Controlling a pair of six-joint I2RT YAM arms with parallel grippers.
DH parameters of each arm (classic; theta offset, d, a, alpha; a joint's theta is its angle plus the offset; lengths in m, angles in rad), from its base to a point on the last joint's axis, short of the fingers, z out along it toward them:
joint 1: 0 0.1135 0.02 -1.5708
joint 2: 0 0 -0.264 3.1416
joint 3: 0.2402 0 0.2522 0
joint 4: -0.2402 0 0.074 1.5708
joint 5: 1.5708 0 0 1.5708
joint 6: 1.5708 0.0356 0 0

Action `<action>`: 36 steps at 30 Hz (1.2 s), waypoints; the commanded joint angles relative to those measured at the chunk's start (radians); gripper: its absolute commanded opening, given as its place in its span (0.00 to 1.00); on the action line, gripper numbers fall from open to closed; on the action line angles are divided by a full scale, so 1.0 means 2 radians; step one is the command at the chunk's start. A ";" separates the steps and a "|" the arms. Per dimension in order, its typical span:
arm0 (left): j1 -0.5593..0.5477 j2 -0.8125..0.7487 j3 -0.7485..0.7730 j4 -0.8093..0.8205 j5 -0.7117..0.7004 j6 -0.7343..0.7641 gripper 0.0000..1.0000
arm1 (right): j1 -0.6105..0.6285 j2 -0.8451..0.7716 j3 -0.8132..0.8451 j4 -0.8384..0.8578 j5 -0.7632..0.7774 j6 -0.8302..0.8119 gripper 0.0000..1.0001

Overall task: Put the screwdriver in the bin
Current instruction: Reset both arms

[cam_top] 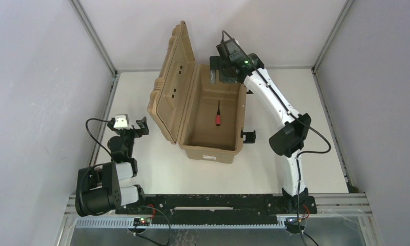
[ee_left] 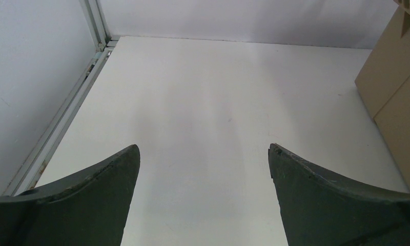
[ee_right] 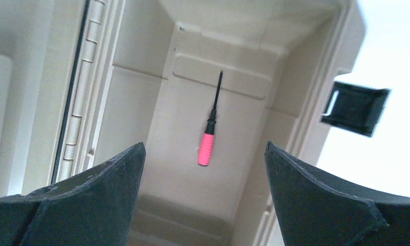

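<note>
The screwdriver point(cam_top: 219, 115), red handle and thin black shaft, lies flat on the floor of the bin point(cam_top: 191, 146), a large tan case with its ribbed lid standing open to the left. In the right wrist view the screwdriver point(ee_right: 208, 135) lies inside the bin point(ee_right: 290, 87), well below and apart from the fingers. My right gripper point(ee_right: 205, 169) is open and empty, held above the bin's far end point(cam_top: 227, 72). My left gripper point(ee_left: 204, 164) is open and empty over bare table left of the bin point(cam_top: 137, 128).
A black latch point(cam_top: 249, 136) hangs off the bin's right side, also seen in the right wrist view point(ee_right: 353, 107). The open lid point(cam_top: 172, 82) stands tall between the two arms. Enclosure walls and metal rails point(cam_top: 103, 110) bound the white table.
</note>
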 commanded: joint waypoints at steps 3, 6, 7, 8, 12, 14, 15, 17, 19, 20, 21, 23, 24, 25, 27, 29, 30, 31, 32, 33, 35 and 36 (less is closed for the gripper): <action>0.000 -0.001 -0.008 0.020 0.001 -0.006 1.00 | -0.002 -0.062 0.009 0.038 0.048 -0.085 0.97; 0.000 -0.001 -0.007 0.020 0.001 -0.006 1.00 | -0.010 -0.079 -0.001 0.048 0.058 -0.104 1.00; 0.000 -0.001 -0.007 0.020 0.001 -0.006 1.00 | -0.014 -0.086 -0.006 0.052 0.060 -0.111 1.00; 0.000 -0.001 -0.007 0.020 0.000 -0.006 1.00 | -0.018 -0.093 -0.011 0.056 0.064 -0.117 1.00; 0.000 -0.001 -0.007 0.020 0.001 -0.006 1.00 | -0.036 -0.123 -0.049 0.076 0.075 -0.137 1.00; 0.000 -0.001 -0.007 0.020 0.001 -0.006 1.00 | -0.048 -0.138 -0.076 0.092 0.075 -0.146 1.00; 0.000 -0.001 -0.007 0.020 0.001 -0.006 1.00 | -0.054 -0.150 -0.091 0.101 0.075 -0.148 1.00; 0.000 -0.001 -0.007 0.020 0.001 -0.006 1.00 | -0.069 -0.168 -0.121 0.118 0.067 -0.152 1.00; 0.000 -0.002 -0.007 0.020 0.001 -0.006 1.00 | -0.087 -0.190 -0.157 0.139 0.052 -0.152 1.00; 0.000 -0.002 -0.007 0.020 0.001 -0.006 1.00 | -0.096 -0.201 -0.175 0.151 0.045 -0.151 1.00; 0.000 -0.002 -0.007 0.020 0.001 -0.006 1.00 | -0.105 -0.212 -0.192 0.162 0.038 -0.149 1.00; 0.000 -0.001 -0.007 0.020 0.001 -0.006 1.00 | -0.123 -0.230 -0.225 0.180 0.026 -0.143 1.00; 0.000 -0.001 -0.007 0.020 0.001 -0.006 1.00 | -0.133 -0.239 -0.241 0.190 0.021 -0.140 1.00; 0.000 -0.001 -0.007 0.020 0.001 -0.006 1.00 | -0.141 -0.247 -0.257 0.196 0.017 -0.137 1.00; 0.000 -0.002 -0.008 0.020 0.000 -0.006 1.00 | -0.155 -0.261 -0.286 0.210 0.012 -0.136 1.00; 0.000 -0.002 -0.007 0.020 0.001 -0.005 1.00 | -0.166 -0.275 -0.318 0.226 0.009 -0.137 1.00; 0.000 -0.001 -0.007 0.020 0.001 -0.006 1.00 | -0.171 -0.282 -0.333 0.232 0.006 -0.137 1.00; 0.000 -0.002 -0.008 0.020 0.001 -0.006 1.00 | -0.176 -0.291 -0.353 0.239 0.002 -0.136 1.00; 0.000 -0.001 -0.007 0.020 0.001 -0.006 1.00 | -0.180 -0.298 -0.371 0.246 0.000 -0.135 1.00; 0.000 -0.001 -0.007 0.020 0.001 -0.006 1.00 | -0.184 -0.305 -0.381 0.255 -0.001 -0.135 1.00; 0.000 -0.001 -0.008 0.020 0.001 -0.006 1.00 | -0.191 -0.320 -0.424 0.271 -0.006 -0.134 1.00; 0.000 -0.001 -0.007 0.020 0.001 -0.006 1.00 | -0.194 -0.328 -0.443 0.281 -0.007 -0.134 1.00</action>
